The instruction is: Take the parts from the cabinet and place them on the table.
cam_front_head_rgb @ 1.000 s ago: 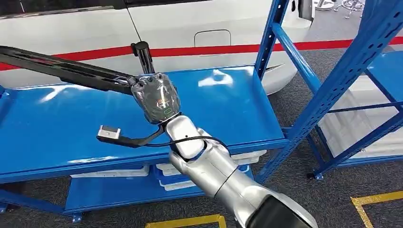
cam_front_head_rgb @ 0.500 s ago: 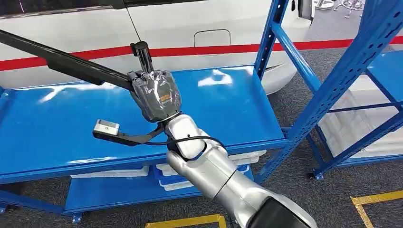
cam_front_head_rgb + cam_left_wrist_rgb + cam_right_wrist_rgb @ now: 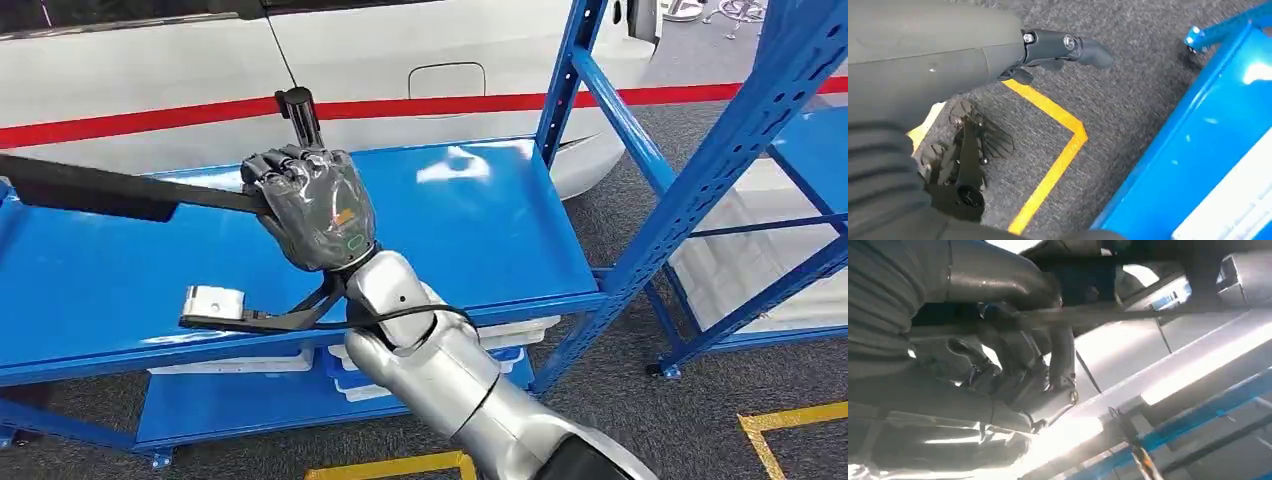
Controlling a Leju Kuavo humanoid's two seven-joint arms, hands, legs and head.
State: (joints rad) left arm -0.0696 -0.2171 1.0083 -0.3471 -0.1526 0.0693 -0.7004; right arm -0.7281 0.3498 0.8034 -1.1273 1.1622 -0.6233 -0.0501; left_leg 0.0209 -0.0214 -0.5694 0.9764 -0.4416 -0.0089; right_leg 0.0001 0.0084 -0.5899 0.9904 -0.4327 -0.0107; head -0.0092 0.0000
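A long black wiper-like part (image 3: 95, 188) stretches out to the left, nearly level above the blue cabinet shelf (image 3: 500, 230). My right hand (image 3: 315, 205) grips it at its near end, fingers wrapped around it, and a short black stub (image 3: 298, 112) stands up just behind the hand. In the right wrist view my right hand (image 3: 1018, 365) has its fingers curled around the thin bar of the part (image 3: 1148, 314). My left hand (image 3: 1058, 45) hangs beside the cabinet over the floor, holding nothing, fingers apart.
A white car body with a red barrier belt in front of it stands behind the shelf. Blue uprights (image 3: 565, 80) and a second rack (image 3: 760, 120) rise at the right. White bins (image 3: 230, 363) sit on the lower shelf. Yellow tape (image 3: 400, 466) marks the grey carpet.
My right hand has turned and shifted slightly left. The part's far end has swung down from pointing up-left to lying almost level over the shelf.
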